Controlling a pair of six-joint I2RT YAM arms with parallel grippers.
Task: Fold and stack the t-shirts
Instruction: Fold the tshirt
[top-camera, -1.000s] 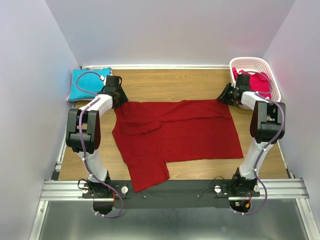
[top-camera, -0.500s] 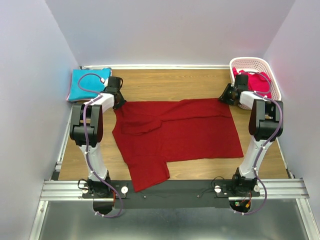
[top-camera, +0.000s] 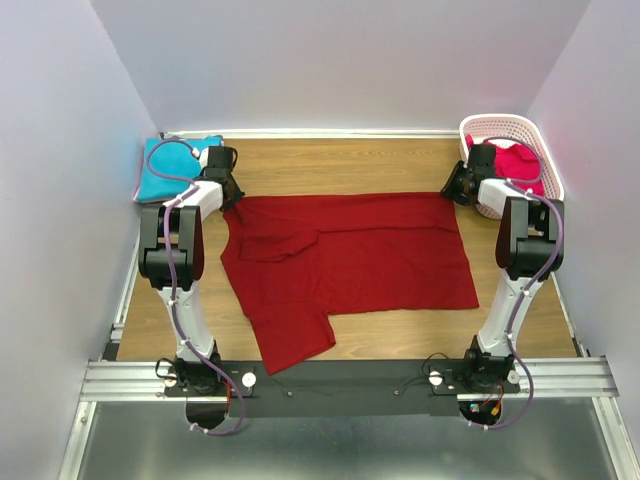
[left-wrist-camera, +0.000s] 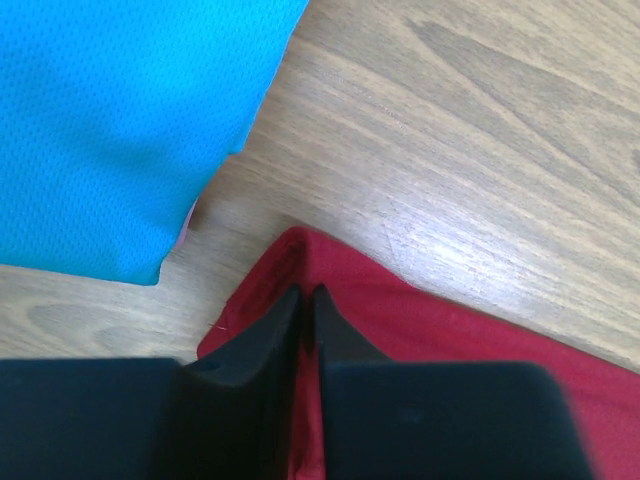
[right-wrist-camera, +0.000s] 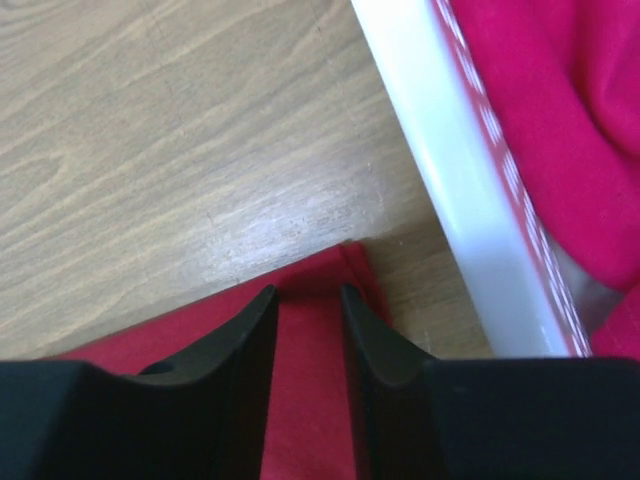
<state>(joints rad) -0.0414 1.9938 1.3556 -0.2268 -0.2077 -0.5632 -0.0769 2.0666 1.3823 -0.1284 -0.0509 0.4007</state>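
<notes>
Two grippers at far corners of dark red t-shirt (top-camera: 350, 260), spread on table (top-camera: 350, 165): left gripper (left-wrist-camera: 305, 292) beside turquoise t-shirt (top-camera: 165, 170), right gripper (right-wrist-camera: 305, 290) beside basket (top-camera: 500, 122) holding pinkish-red t-shirt (top-camera: 520, 165).

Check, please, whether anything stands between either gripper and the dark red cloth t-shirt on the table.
Nothing visible does. The left gripper pinches the dark red cloth t-shirt at its far-left corner, the right gripper is open at its far-right corner; the white latticed plastic basket stands beside, not between.

Plain pale walls (top-camera: 340, 60) enclose a wooden table (top-camera: 340, 168).
</notes>
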